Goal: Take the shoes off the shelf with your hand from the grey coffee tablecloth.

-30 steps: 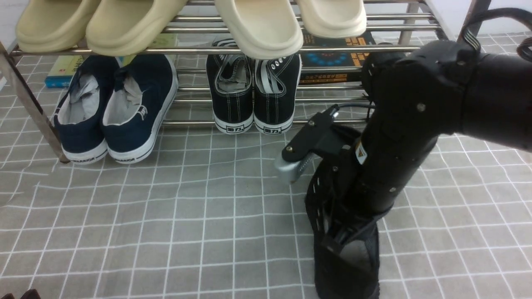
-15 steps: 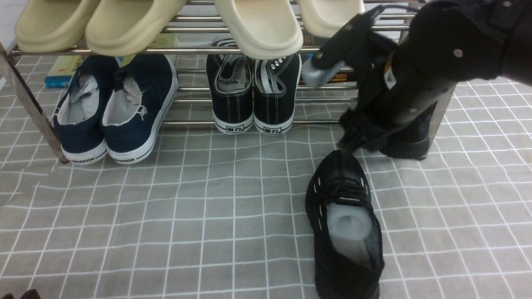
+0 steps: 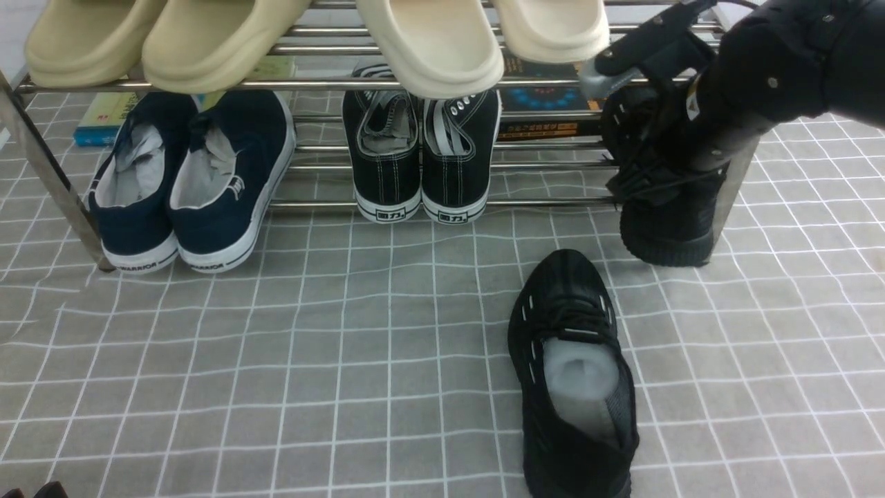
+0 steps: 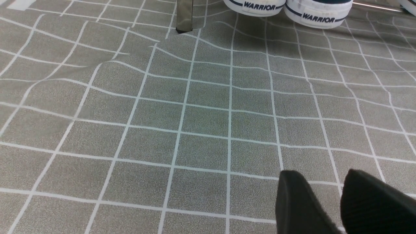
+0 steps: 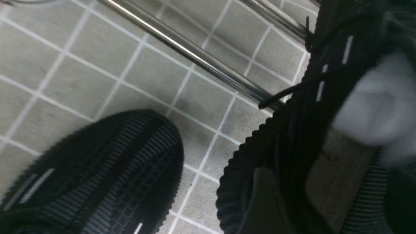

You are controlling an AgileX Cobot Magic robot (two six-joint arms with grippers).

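One black knit shoe (image 3: 574, 373) lies on the grey coffee tablecloth (image 3: 346, 346), toe toward the shelf (image 3: 553, 202); its toe also shows in the right wrist view (image 5: 107, 175). The other shoe (image 3: 667, 238) sits at the right end of the lower tier, its heel hanging over the front tube. My right gripper (image 3: 653, 187) reaches down into it. Its fingers (image 5: 262, 195) stand wide apart, open, astride that shoe's (image 5: 292, 136) side wall and pale insole. My left gripper (image 4: 323, 174) hovers low over bare cloth, open with nothing between its fingers.
Navy white-soled slip-ons (image 3: 187, 180) and black canvas sneakers (image 3: 422, 152) fill the rest of the lower tier. Beige slippers (image 3: 429, 41) overhang the top tier. Books (image 3: 546, 97) lie behind. A slanted shelf leg (image 4: 184, 16) stands ahead of my left gripper.
My right arm let go of the black shoe on the cloth, rose and swung back to the shelf's right end, over the other shoe. Its jaws opened wider.
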